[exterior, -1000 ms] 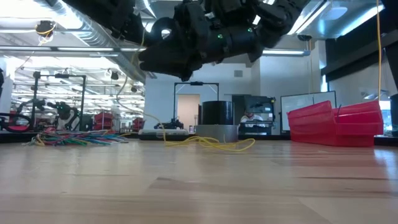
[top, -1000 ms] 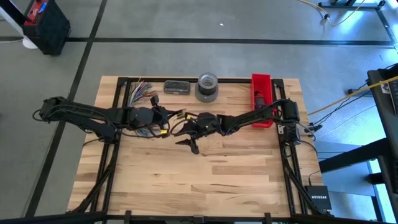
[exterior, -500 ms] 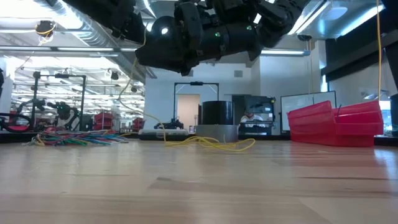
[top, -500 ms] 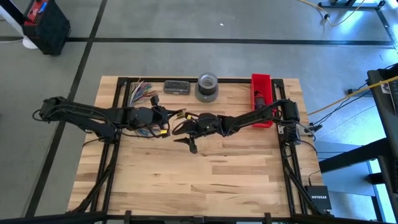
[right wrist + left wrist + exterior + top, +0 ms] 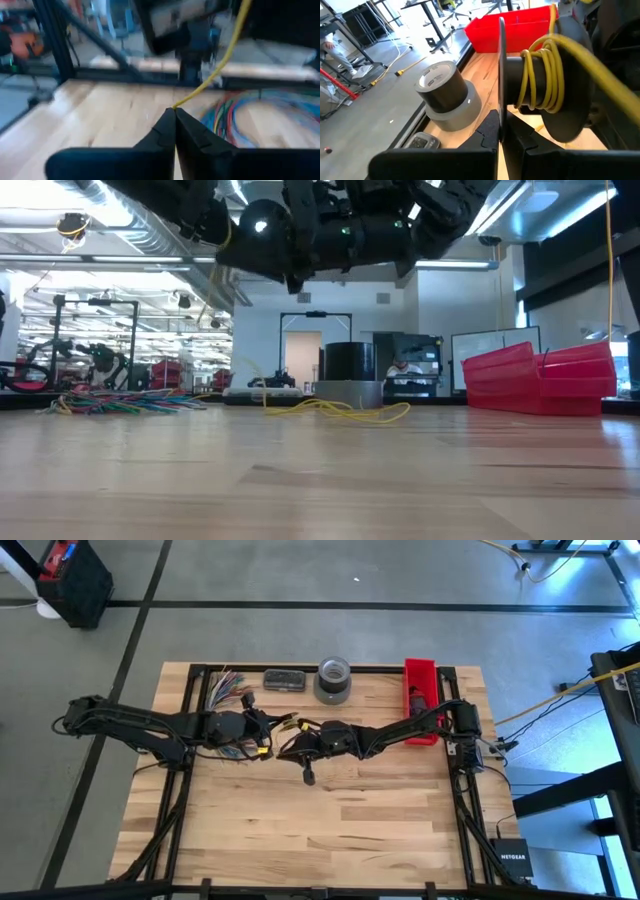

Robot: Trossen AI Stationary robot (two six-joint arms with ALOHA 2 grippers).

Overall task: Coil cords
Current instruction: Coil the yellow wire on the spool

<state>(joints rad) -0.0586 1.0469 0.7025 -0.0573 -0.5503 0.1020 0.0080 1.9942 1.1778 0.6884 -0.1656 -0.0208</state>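
My left gripper (image 5: 500,125) is shut on a black spool (image 5: 560,95) with a yellow cord (image 5: 540,75) wound round its hub, held above the table's middle (image 5: 268,728). My right gripper (image 5: 173,114) faces it from the right (image 5: 290,745), shut on the free yellow cord (image 5: 210,75). More of the yellow cord (image 5: 340,410) lies on the table. A tangle of multicoloured cords (image 5: 228,686) rests flat at the far left, also visible in the low view (image 5: 130,402). My left gripper pinches the thin rim of the spool's near flange (image 5: 501,95) between its two fingers, coming at it roughly level from the table's left. The spool hangs clear of the table with its axis about level. My right gripper pinches one strand of the yellow cord (image 5: 176,105) at its fingertips, coming roughly level from the table's right. From the fingers the cord rises slanting toward the left arm, clear of the table.
A grey tape roll (image 5: 333,680) stands at the far middle, a flat black object (image 5: 284,679) to its left, and a red bin (image 5: 420,700) at the far right. The near half of the wooden table (image 5: 320,830) lies bare.
My right gripper has shut from about half open, taking hold of the yellow cord, and has tipped its fingers upward toward level. My left gripper and the spool have kept still.
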